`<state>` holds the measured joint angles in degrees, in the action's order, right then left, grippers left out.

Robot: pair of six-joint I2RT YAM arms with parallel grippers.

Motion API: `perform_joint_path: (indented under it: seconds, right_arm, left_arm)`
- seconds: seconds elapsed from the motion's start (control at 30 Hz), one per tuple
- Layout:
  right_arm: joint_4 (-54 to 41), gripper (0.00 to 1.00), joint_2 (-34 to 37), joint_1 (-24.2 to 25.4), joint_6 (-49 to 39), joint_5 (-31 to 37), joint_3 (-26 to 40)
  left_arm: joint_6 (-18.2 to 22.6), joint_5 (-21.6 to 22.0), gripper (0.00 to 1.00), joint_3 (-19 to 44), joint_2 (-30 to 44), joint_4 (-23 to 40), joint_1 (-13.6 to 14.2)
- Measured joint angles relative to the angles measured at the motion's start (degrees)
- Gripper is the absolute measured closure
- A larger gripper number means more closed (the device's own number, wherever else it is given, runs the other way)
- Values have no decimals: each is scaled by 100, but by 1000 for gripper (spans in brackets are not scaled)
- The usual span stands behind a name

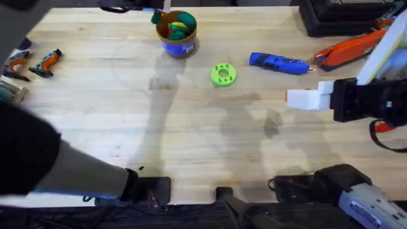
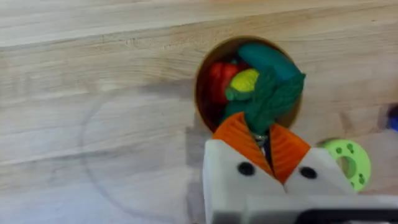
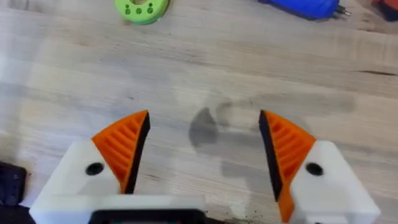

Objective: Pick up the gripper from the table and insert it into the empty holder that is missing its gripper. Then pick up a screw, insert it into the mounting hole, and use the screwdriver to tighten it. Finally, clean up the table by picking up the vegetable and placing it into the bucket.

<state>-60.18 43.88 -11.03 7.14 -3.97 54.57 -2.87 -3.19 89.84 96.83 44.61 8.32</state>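
The left gripper [image 2: 268, 144] hung directly over the bucket [image 2: 205, 87], its two orange ribbed pads [image 2: 236, 138] pinched almost together on the lower end of the vegetable [image 2: 273, 93]. The dark-green toy hung above the tub's mouth, its upper part lying over a red piece [image 2: 217, 78] and a yellow piece [image 2: 244, 82] already inside.

In the overhead view the bucket [image 1: 178, 44] sat at about 12 o'clock on the tabletop [image 1: 127, 121], near the far edge. The lime-green disc [image 1: 223, 74] lay just toward 4 o'clock from it, apart from the tub. The screwdriver [image 1: 280, 63] lay on its side at roughly 2 o'clock, beyond the disc, metal tip pointing toward the right-hand edge. An orange-and-black tool [image 1: 346, 52] rested just past that tip.

The right gripper [image 3: 202, 155] hovered over bare wood at about 3 o'clock, its fingers [image 3: 124, 146] spread wide with nothing between them. Both of its white brackets carried an orange wedge. From its wrist camera the disc [image 3: 142, 7] and the screwdriver [image 3: 305, 6] appeared on the far side of the open jaws, well apart from the fingers.

Two small orange-and-black pieces [image 1: 46, 62] lay near the 10 o'clock corner of the tabletop.
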Motion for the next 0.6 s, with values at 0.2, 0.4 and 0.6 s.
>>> perform_joint_path:
  seconds: [0.2,0.4,0.6]
  right_arm:
    - [-2,12,0,0,0,0,0]
    - [-15,12,0,0,0,0,0]
    - [-17,12,0,0,0,0,1]
  left_arm:
    - [0,0,979,0,583,-407,0]
    - [3,-1,774,-2,660,-482,0]
    - [-17,-2,25,-2,658,-499,0]
